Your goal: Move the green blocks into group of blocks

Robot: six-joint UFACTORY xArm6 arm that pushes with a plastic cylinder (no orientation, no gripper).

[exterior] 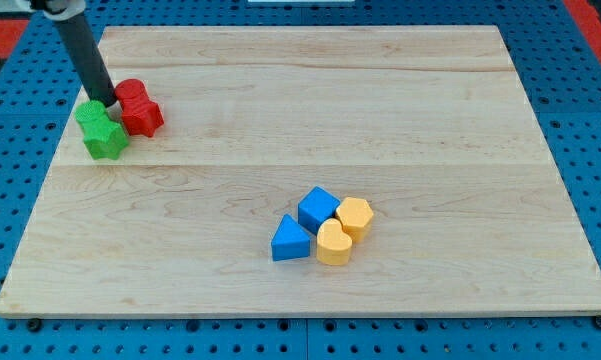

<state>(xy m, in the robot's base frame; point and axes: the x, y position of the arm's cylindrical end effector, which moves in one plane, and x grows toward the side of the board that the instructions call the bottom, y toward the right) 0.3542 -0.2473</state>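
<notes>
Take the green star-shaped block (104,131) as your landmark: you see it near the left edge of the wooden surface (380,120), toward the view's top, and it looks like more than one green piece pressed together, though you cannot tell for sure from this angle. Touching it on the view's right and slightly above is the red block (138,108), also of a lobed, star-like shape. Your arm carries no gripper, so there is nothing to open or close; it ends in a dark rod, and my tip (111,103) sits at the upper edge of the green block, in the notch between it and the red one, touching or just beside both. The rod slants up from there toward the view's top left corner. Well apart from the green block, toward the view's lower right, you find a tight cluster of four: a blue cube (318,209), a blue triangular block (290,240) just below and left of the cube, a yellow hexagonal block (355,216) to the cube's right, and a yellow heart-shaped block (334,242) beneath it, each touching its neighbours
</notes>
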